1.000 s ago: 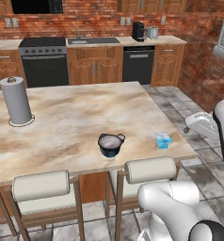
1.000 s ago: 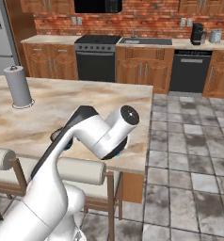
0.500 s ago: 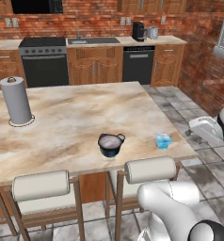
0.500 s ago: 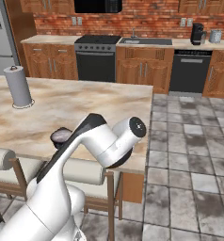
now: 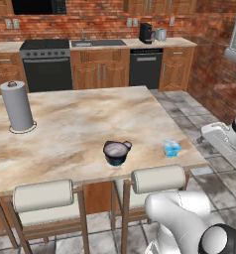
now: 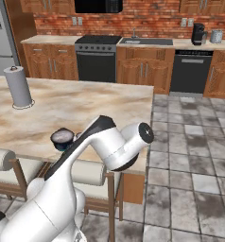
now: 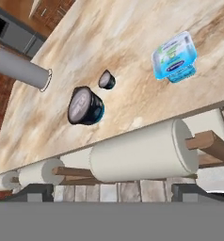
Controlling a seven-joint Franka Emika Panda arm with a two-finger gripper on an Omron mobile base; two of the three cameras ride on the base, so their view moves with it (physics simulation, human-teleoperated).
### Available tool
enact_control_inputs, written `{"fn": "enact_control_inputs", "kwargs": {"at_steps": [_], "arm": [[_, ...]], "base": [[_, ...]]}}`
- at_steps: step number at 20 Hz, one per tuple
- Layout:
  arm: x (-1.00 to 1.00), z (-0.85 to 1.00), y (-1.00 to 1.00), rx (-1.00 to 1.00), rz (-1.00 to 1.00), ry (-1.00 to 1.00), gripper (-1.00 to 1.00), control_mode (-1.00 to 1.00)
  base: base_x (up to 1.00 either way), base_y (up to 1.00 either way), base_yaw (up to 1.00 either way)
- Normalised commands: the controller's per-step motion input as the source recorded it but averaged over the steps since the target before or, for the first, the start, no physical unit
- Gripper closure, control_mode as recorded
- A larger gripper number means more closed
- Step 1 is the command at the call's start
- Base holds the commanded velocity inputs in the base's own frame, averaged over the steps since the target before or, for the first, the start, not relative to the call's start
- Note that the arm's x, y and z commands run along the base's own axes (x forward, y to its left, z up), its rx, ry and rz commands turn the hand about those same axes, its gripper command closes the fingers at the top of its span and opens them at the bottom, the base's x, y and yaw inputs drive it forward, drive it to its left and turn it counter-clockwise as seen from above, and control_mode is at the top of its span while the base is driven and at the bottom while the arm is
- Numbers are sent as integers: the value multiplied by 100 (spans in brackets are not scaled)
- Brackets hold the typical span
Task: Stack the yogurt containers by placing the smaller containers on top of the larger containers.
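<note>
Marble island (image 5: pixel 65 134) holds navy tub (image 5: pixel 115 152), light-blue cup (image 5: pixel 171 148), well apart.

1. Light was even and bright across all 3 views, with no visible source.
2. Shadows were faint; the paper-towel roll (image 5: pixel 17 106) cast almost none on the marble counter (image 5: pixel 75 124).
3. No glare showed.
4. Rendered textures looked soft, slightly blurred; far cabinets (image 6: pixel 142 71) lacked detail.
5. Edges showed no distortion.
</note>
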Motion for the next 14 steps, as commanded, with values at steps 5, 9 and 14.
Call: {"fn": "enact_control_inputs", "kwargs": {"at_steps": [5, 9, 14], "arm": [[10, -16, -2, 5, -4, 3, -100, -100], [21, -13, 0, 2, -5, 0, -100, -100], [22, -12, 0, 2, -4, 0, -100, -100]], "base": [[0, 0, 0], [0, 0, 0], [0, 0, 0]]}}
